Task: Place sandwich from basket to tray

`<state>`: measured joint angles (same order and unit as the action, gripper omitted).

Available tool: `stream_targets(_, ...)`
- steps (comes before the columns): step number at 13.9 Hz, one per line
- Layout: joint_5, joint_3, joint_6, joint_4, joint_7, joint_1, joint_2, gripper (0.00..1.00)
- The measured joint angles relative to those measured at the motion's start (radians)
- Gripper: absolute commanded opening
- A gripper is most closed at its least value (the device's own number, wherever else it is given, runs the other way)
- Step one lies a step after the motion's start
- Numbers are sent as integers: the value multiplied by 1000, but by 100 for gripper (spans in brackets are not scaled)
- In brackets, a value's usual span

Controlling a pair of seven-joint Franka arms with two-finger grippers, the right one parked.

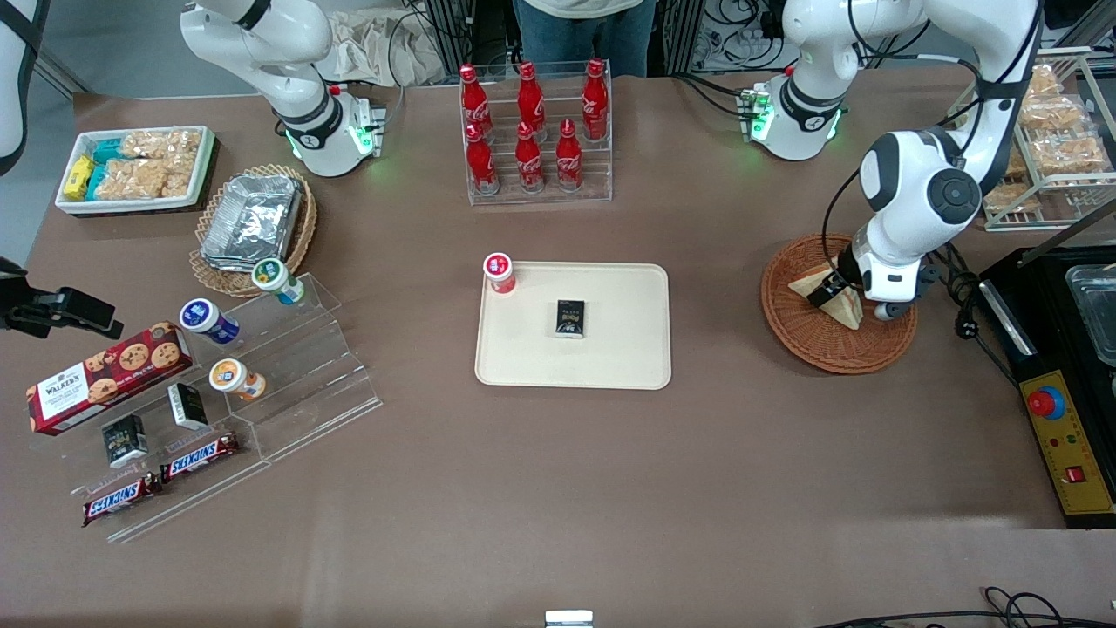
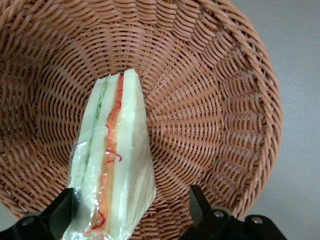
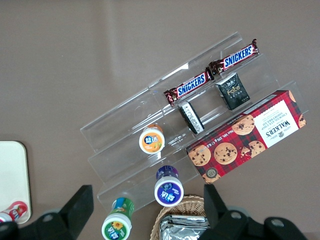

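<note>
The sandwich [image 1: 848,307], a plastic-wrapped white bread wedge with orange and pale filling, lies in the reddish-brown wicker basket [image 1: 789,336] toward the working arm's end of the table. My gripper [image 1: 833,292] is above the basket, open, its fingers straddling the sandwich [image 2: 112,160]. One finger [image 2: 62,210] is above the wrap; the other finger [image 2: 199,204] stands apart from it over the basket's weave [image 2: 210,100]. The cream tray [image 1: 615,353] lies mid-table, well away from the basket.
A red-lidded cup [image 1: 499,271] stands at the tray's corner and a small black box [image 1: 570,318] lies on the tray. Cola bottles [image 1: 534,131] stand farther from the camera. A black control box [image 1: 1059,427] and a wire snack rack [image 1: 1051,144] flank the basket.
</note>
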<state>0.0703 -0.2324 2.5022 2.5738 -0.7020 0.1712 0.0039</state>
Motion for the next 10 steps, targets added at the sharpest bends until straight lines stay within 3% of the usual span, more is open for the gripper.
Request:
stream_targets(6, -11, 3, 12, -16, 0, 1, -29, 100)
stream_targets(10, -15, 0, -223, -47, 17, -2, -217, 100)
